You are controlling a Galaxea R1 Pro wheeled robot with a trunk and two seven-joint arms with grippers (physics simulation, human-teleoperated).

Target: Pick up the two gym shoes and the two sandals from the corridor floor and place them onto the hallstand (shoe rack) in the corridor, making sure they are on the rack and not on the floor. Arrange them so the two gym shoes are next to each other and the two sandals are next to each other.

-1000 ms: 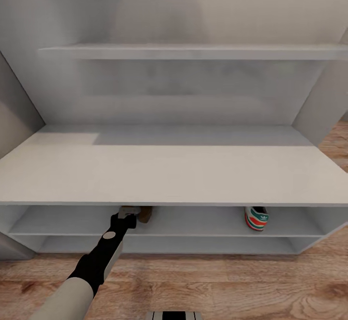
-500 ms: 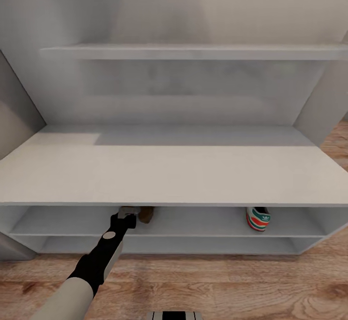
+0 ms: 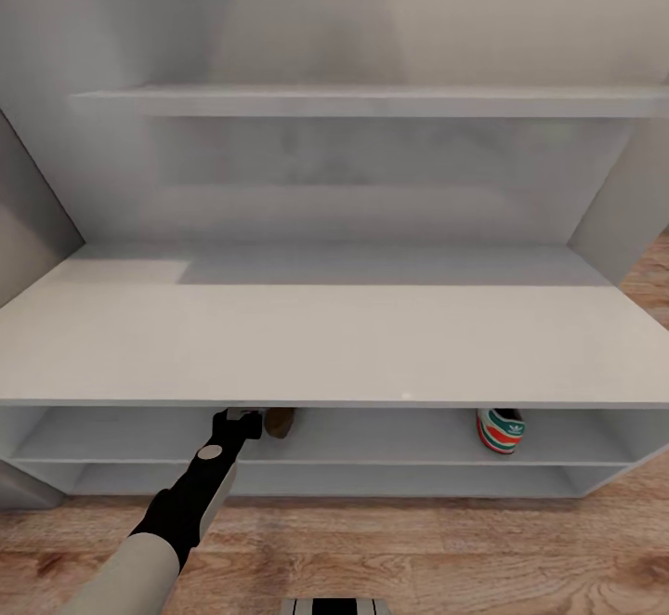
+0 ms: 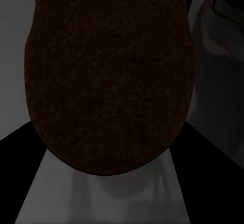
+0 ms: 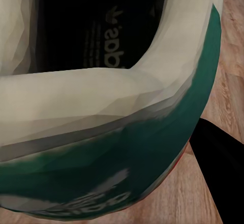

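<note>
Hallstand [image 3: 316,346] stands ahead. Under its top, the left gripper [image 3: 243,420] reaches in beside a brown sandal [image 3: 280,421]; up close, that sandal [image 4: 109,76] blocks its fingers, so I cannot tell its grip. Further right on that tier sits a gym shoe [image 3: 500,430]. Another gym shoe [image 5: 117,117] looms before the right wrist, over the floor [image 5: 223,82]; grip unclear.

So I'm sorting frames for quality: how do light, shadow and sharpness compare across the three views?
Head view: evenly lit and sharp, with a soft grey shadow band across the back of the rack's top. Left wrist view: dim, the brown sandal very close, its surface grainy and little else readable. Right wrist view: the gym shoe so close that its rim looks faceted and its printed lettering smeared.
</note>
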